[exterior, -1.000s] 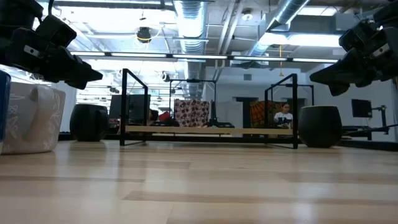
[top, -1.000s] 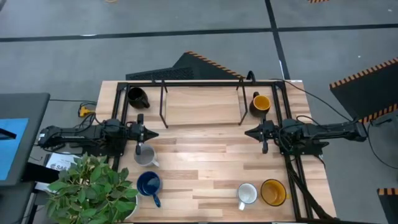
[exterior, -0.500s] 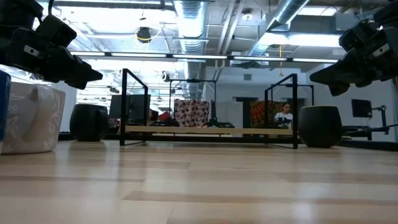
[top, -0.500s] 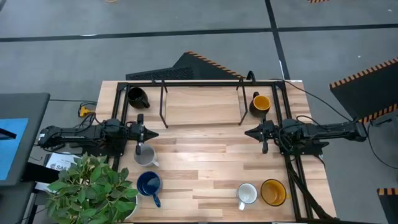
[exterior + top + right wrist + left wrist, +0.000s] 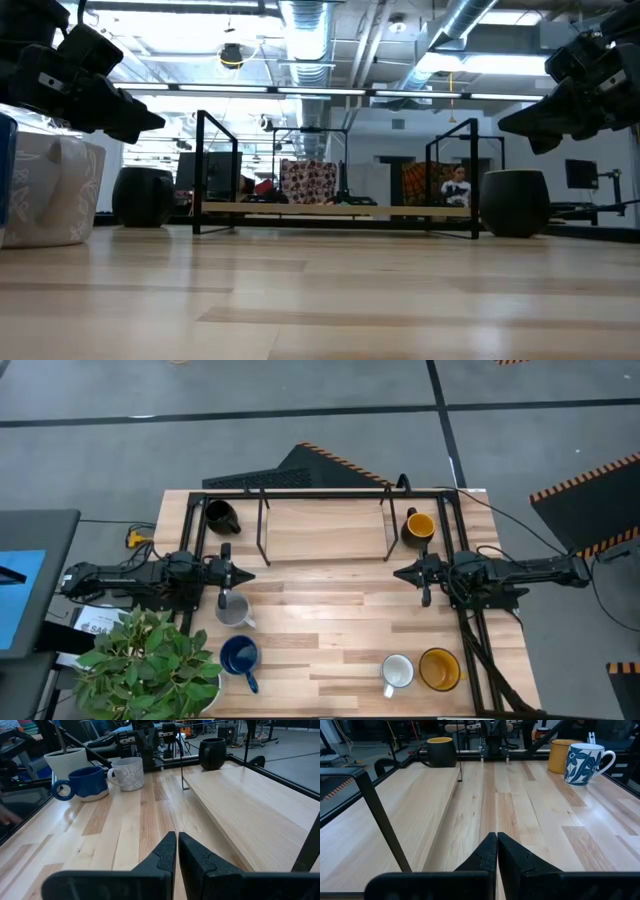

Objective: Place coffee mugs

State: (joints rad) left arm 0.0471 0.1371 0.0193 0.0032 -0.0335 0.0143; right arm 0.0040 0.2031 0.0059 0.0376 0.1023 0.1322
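Six mugs stand on their bases on the wooden table. The black mug (image 5: 221, 517) is at the far left, beside the rack. A dark mug with a yellow inside (image 5: 418, 526) stands at the far right. The grey mug (image 5: 233, 609) and the dark blue mug (image 5: 240, 656) are on the near left; the white mug (image 5: 397, 673) and a yellow mug (image 5: 439, 669) are on the near right. My left gripper (image 5: 243, 575) hovers shut above the table, just beyond the grey mug. My right gripper (image 5: 400, 573) hovers shut, facing it from the right.
A black metal rack with a raised wooden shelf (image 5: 325, 525) spans the far half of the table. A potted plant (image 5: 150, 660) overhangs the near left corner. Bare wood lies between the two grippers. People show in the room beyond the table.
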